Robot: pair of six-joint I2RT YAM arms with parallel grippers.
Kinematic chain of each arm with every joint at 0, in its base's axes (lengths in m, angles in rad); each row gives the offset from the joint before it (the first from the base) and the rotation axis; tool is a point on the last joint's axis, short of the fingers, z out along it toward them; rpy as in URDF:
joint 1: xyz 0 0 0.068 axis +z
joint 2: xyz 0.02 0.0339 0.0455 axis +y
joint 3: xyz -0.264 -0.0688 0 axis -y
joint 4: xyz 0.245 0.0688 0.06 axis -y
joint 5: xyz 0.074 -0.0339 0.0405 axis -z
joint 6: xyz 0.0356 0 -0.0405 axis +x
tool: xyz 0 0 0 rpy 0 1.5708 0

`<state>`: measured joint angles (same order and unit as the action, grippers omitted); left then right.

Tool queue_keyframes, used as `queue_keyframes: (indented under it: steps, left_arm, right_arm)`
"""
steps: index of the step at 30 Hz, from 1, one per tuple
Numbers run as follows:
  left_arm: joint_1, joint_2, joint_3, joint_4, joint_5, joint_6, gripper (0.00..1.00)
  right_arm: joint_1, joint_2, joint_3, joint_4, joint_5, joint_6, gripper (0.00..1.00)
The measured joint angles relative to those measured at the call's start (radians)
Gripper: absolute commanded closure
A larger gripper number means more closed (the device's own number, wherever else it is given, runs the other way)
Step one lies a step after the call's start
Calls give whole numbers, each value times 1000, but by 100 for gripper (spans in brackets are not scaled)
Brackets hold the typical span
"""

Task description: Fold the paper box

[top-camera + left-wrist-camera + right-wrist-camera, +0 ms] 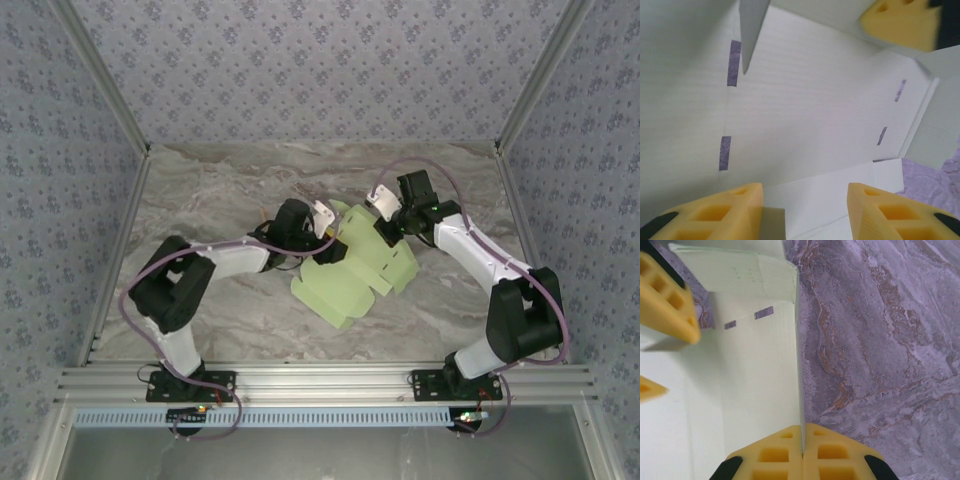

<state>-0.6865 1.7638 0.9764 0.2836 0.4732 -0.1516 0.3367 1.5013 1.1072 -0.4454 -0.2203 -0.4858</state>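
The paper box (350, 285) is a pale green card sheet, partly folded, lying mid-table between the two arms. My left gripper (330, 240) is at its left upper edge. In the left wrist view its yellow fingers (727, 212) stand apart over the card's inner panel (805, 100), with a low flap (830, 195) showing between them, unpinched. My right gripper (385, 228) is at the sheet's upper right. In the right wrist view the gripper (802, 432) is shut on the edge of an upright card wall (760, 380). The left gripper's fingers (667, 302) show at that view's left.
The grey marble tabletop (220, 190) runs out to patterned walls on three sides. An aluminium rail (320, 380) carrying both arm bases lines the near edge. A thin tan stick end (262, 214) peeks out behind the left wrist. Bare marble (880, 340) lies right of the held wall.
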Motion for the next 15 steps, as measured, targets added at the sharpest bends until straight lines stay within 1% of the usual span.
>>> queue_keyframes:
  steps: [5, 10, 13, 15]
  left_arm:
    - [49, -183, -100, -3, 21, -16, 49]
    - [130, -360, -204, -3, 12, -64, 47]
    - [189, -422, -250, -10, -19, -86, 44]
    - [237, -435, -267, -10, -35, -103, 43]
  right_arm:
    - [19, -13, 1, 5, 26, -97, 100]
    - [80, -18, 9, 16, 107, -219, 100]
    - [124, -15, 9, 53, 171, -301, 100]
    - [145, -14, 8, 85, 198, -347, 100]
